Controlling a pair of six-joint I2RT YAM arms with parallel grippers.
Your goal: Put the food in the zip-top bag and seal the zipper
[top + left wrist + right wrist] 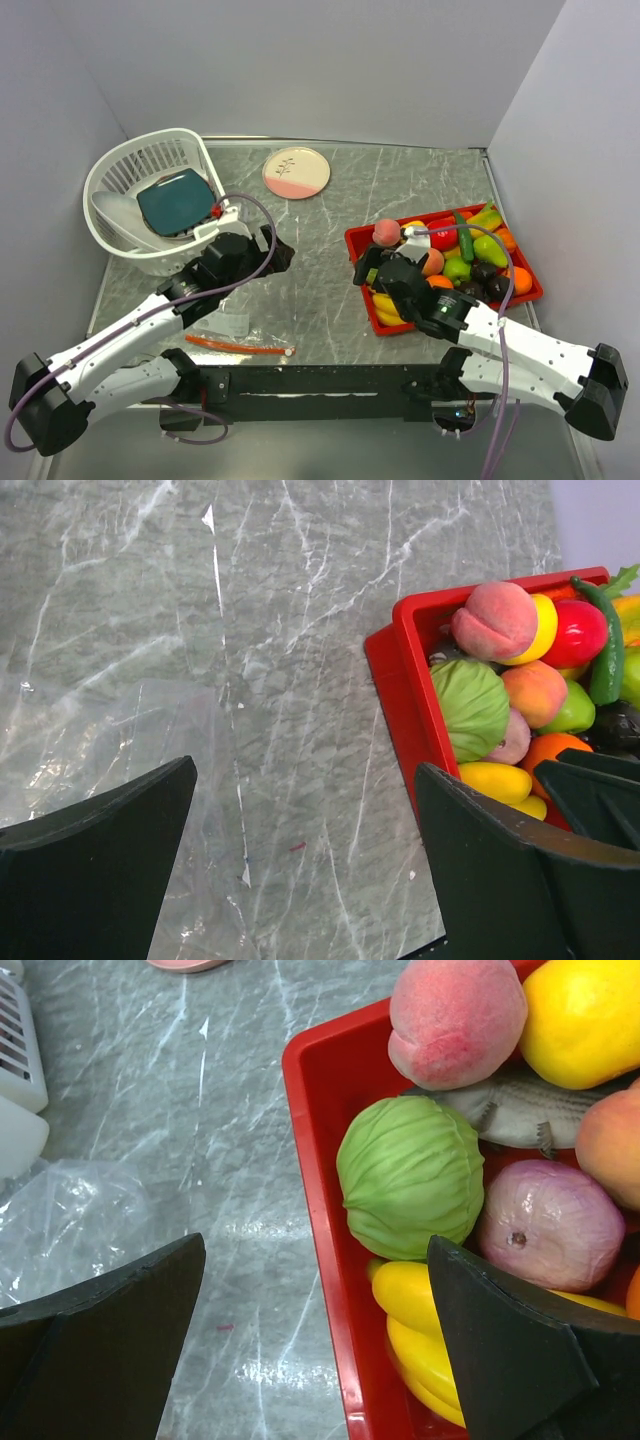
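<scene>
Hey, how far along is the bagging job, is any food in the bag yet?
Nothing looks done yet: the food is all piled in the red tray, and the clear bag lies on the table with no food visible inside. Nothing is in hand; the left gripper and right gripper are both open and empty, the right one at the tray's edge. Left to do: load the food, then seal the zipper.

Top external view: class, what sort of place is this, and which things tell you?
Probably a robot test cell, not a kitchen: a marble-patterned table boxed in by plain grey walls, a left arm and right arm bolted at its near edge, and a red tray of toy food.
</scene>
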